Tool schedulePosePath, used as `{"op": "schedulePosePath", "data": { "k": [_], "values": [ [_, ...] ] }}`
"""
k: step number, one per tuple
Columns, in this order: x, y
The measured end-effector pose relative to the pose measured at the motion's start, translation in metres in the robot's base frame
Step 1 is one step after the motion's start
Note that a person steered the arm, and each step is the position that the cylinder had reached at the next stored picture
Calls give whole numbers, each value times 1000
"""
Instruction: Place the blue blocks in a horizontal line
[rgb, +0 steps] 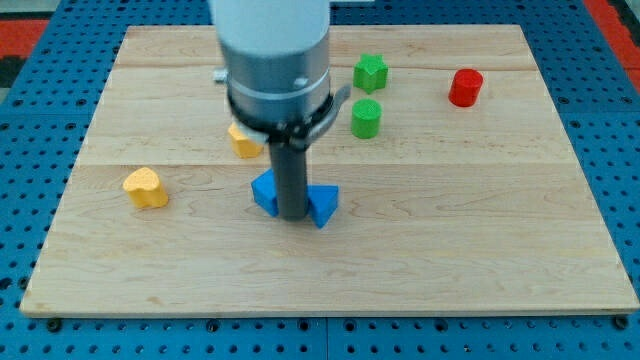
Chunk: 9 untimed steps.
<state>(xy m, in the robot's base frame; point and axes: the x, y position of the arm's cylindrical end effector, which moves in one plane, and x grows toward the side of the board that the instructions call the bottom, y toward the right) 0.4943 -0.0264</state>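
Observation:
Two blue blocks lie side by side near the board's middle. One blue block (264, 192) is to the left of my rod, and a blue triangular block (323, 205) is to its right. My tip (292, 216) rests on the board between them, touching or nearly touching both. The rod hides the gap between the two blocks.
A yellow heart-shaped block (146, 187) lies at the view's left. Another yellow block (243, 142) is partly hidden behind the arm. A green block (370, 72) and a green cylinder (366, 118) sit at upper middle. A red cylinder (465, 87) is at upper right. The wooden board (480, 250) lies on a blue pegboard.

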Motion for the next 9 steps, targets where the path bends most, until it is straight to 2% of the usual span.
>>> {"op": "schedulePosePath", "data": {
  "k": [1,2,3,4,5,6,7,9],
  "values": [
    [8,15],
    [18,66],
    [18,174],
    [62,113],
    [61,2],
    [17,-41],
    [-14,-47],
    [-31,-93]
  ]
}}
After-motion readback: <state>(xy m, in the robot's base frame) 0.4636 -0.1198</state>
